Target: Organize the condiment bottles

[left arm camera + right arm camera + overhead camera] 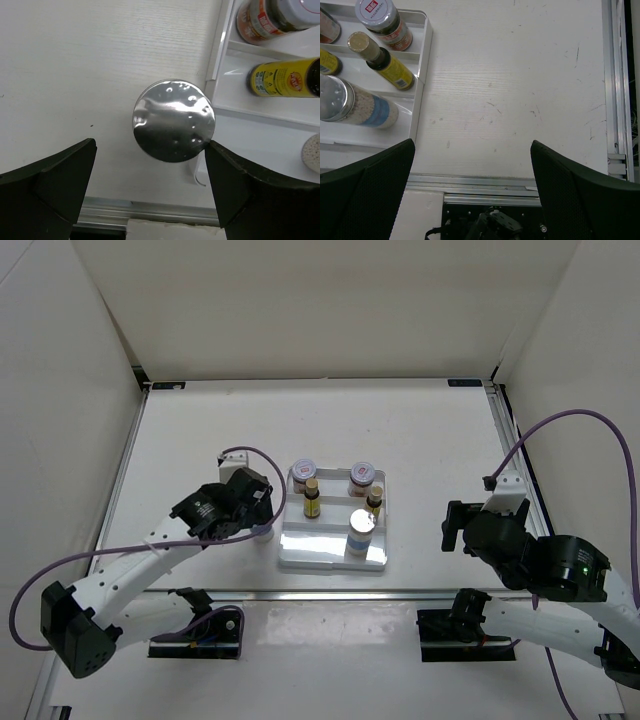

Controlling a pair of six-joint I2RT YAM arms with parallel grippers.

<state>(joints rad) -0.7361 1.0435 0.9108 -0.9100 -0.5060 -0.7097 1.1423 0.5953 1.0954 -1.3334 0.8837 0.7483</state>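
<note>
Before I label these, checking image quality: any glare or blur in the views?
Left wrist: bright glare patches on the silver lid. Right wrist: even light, bottles sharp. Top: even light, second lid in the tray glints white.

The overhead view takes in the whole table (420, 430); the close wrist views share the tray (260, 127), at two and ten o'clock.

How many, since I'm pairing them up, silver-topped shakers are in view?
2. One silver-topped shaker stands in the tray's nearest row; the other stands outside, beside the tray's left edge, beneath the open left gripper. None appears hidden.
</note>
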